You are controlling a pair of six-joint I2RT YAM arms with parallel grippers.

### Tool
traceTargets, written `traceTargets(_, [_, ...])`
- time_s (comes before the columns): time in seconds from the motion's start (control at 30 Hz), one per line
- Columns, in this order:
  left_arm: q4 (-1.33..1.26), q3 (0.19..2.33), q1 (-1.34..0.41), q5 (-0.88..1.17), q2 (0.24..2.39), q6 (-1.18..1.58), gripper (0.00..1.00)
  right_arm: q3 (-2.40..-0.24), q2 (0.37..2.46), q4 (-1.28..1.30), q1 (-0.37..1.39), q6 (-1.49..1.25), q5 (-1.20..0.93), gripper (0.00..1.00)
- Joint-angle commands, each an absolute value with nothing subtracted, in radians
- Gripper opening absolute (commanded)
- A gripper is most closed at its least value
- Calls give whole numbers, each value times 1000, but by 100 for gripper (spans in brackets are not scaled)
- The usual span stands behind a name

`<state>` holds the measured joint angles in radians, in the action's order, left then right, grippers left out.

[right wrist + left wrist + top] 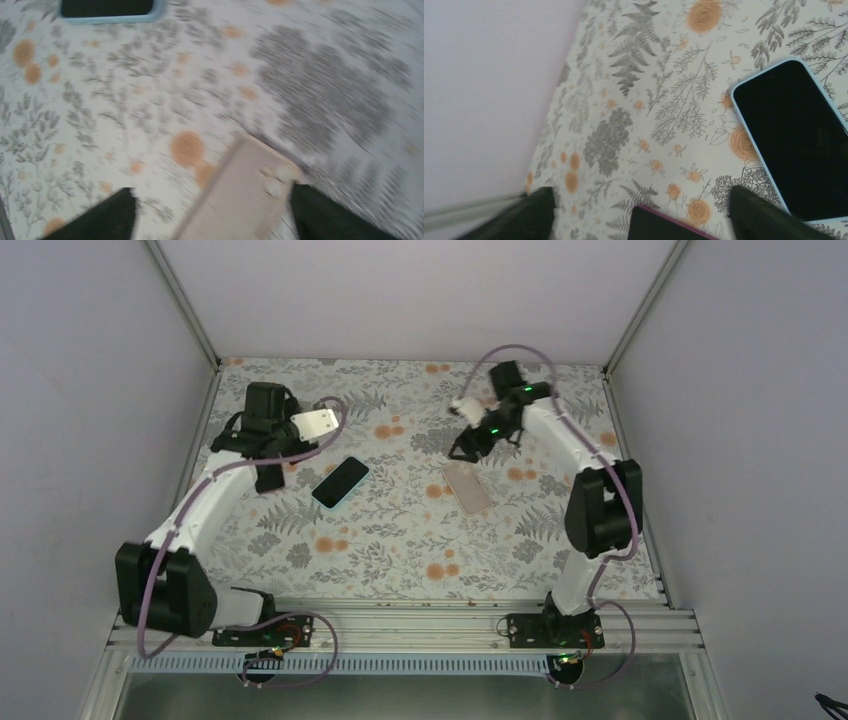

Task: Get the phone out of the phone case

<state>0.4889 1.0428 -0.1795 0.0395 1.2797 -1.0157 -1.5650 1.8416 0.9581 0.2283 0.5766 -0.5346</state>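
Note:
A phone with a black screen in a light blue case (340, 482) lies face up left of the table's middle. In the left wrist view it (796, 140) lies to the right of the jaws. My left gripper (270, 478) (641, 220) is open and empty, just left of this phone. A beige phone-shaped item (467, 486) lies back up with its camera lenses showing, right of the middle. My right gripper (464, 447) (212, 217) is open above its far end. The beige item (240, 200) lies between the fingers in the blurred right wrist view, and I cannot tell whether they touch it.
A dark flat thing with a magenta edge (664, 227) lies between my left fingers at the bottom of the left wrist view. Pale walls (100, 390) enclose the floral table on three sides. A metal rail (400, 620) runs along the near edge.

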Motion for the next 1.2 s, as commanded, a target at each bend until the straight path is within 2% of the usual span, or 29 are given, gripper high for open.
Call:
traceTargets(0.0, [620,1097,-173,148,1476,-888,30,-1530,1867,898,456,614,-372,34])
traceTargets(0.03, [604,1117,-173,153,1538,-858,7,-1562,1907,901,486,599,-362,9])
traceTargets(0.07, [585,1124,-171,163,1584,-845,3,-1588,1941,899,508,589,-382,4])
traceTargets(0.23, [496,1090,-176,212,1729,-814,2,-1641,2060,824,612,540,-404,4])
traceTargets(0.3, [491,1087,-171,238,1760,-796,2,-1691,2127,815,618,505,-486,4])
traceTargets(0.73, [411,934,-117,223,1726,-816,2,-2106,2486,927,636,353,-806,3])
traceTargets(1.07, [421,872,-88,213,1687,-848,2,-2045,2515,906,644,356,-814,4])
traceTargets(1.17, [458,884,-81,308,1597,-840,2,-2061,2539,907,647,349,-813,3])
